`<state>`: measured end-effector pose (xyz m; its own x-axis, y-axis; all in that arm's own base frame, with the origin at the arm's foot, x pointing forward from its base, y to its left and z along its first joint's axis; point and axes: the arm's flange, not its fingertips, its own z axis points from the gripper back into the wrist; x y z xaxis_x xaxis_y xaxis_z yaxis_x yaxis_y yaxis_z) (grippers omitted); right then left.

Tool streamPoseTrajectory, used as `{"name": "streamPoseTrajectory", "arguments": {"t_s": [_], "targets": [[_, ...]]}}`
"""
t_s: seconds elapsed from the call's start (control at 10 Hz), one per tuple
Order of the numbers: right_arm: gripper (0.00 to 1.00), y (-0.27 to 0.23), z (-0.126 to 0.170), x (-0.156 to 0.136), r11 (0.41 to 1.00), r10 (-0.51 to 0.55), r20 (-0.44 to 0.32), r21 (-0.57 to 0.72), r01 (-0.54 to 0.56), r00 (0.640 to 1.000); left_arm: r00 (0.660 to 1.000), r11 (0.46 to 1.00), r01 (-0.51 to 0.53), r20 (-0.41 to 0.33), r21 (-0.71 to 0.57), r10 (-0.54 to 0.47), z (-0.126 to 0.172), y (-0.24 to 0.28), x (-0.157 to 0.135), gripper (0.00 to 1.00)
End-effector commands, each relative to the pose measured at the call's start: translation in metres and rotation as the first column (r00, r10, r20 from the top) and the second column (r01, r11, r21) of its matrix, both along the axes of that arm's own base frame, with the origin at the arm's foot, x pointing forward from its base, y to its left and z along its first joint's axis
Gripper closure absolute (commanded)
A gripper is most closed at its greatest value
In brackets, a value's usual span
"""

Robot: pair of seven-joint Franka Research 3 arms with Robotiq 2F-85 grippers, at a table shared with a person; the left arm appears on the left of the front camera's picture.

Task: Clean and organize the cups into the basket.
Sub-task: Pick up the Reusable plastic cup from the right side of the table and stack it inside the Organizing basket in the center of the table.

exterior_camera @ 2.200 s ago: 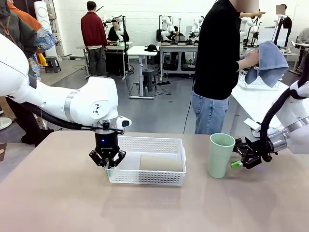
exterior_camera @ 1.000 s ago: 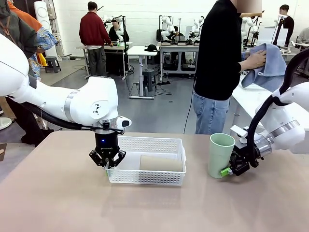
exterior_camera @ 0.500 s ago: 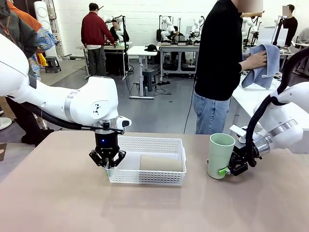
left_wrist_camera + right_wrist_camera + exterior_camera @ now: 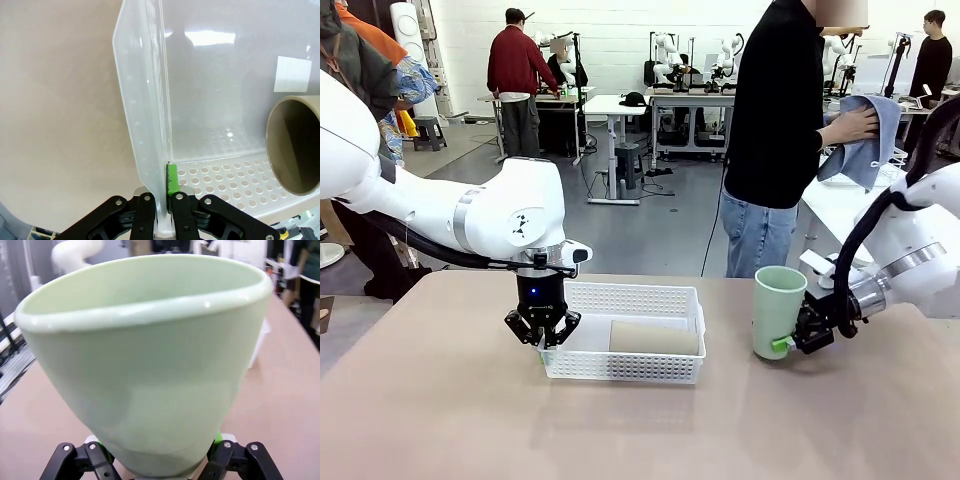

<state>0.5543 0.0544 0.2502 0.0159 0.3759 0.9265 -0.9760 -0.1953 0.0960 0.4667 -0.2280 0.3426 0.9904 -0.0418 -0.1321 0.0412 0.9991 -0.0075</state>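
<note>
A white lattice basket (image 4: 625, 367) sits mid-table with a tan cup (image 4: 654, 337) lying on its side inside. My left gripper (image 4: 544, 344) points down, shut on the basket's left end wall. In the left wrist view the fingers (image 4: 145, 210) pinch that wall (image 4: 145, 100), and the tan cup's mouth (image 4: 295, 145) shows at the right. To the right, a mint green cup (image 4: 778, 310) stands upright, slightly raised off the table. My right gripper (image 4: 788, 343) is shut on its lower part from the side. The cup (image 4: 150, 355) rises between the right gripper's (image 4: 157, 462) fingers.
A person stands beyond the far table edge holding a blue cloth (image 4: 868, 140). The bare tan tabletop (image 4: 640, 430) stretches in front of the basket and between basket and green cup. Other tables and people are far behind.
My right gripper has moved in on the green cup's base, clamped it and raised it slightly. The left arm and basket have stayed still. The person's cloth has shifted.
</note>
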Motion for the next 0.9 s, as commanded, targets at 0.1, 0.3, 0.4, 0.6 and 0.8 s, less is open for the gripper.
{"name": "streamPoseTrajectory", "arguments": {"t_s": [0.1, 0.3, 0.4, 0.6, 0.8], "targets": [[1.0, 0.027, 0.082, -0.054, 0.959, -0.227, 0.041, -0.164, 0.23, 0.973, 1.0, 1.0, 0.003, -0.004, 0.005, -0.003, -0.003, 0.001, -0.002, 1.0], [1.0, 0.047, 0.13, -0.075, 0.941, -0.268, 0.092, -0.191, 0.281, 0.959, 1.0, 1.0, 0.003, -0.004, 0.005, -0.003, -0.003, 0.001, -0.002, 1.0], [1.0, 0.056, 0.15, -0.084, 0.941, -0.265, 0.102, -0.189, 0.28, 0.959, 1.0, 1.0, 0.003, -0.004, 0.005, -0.003, -0.003, 0.001, -0.002, 1.0], [1.0, 0.067, 0.171, -0.095, 0.942, -0.267, 0.097, -0.184, 0.281, 0.959, 1.0, 1.0, 0.003, -0.004, 0.005, -0.003, -0.003, 0.001, -0.002, 1.0], [1.0, 0.065, 0.177, -0.091, 0.949, -0.249, 0.115, -0.171, 0.266, 0.962, 1.0, 1.0, 0.003, -0.004, 0.005, -0.003, -0.003, 0.001, -0.002, 1.0]]}}
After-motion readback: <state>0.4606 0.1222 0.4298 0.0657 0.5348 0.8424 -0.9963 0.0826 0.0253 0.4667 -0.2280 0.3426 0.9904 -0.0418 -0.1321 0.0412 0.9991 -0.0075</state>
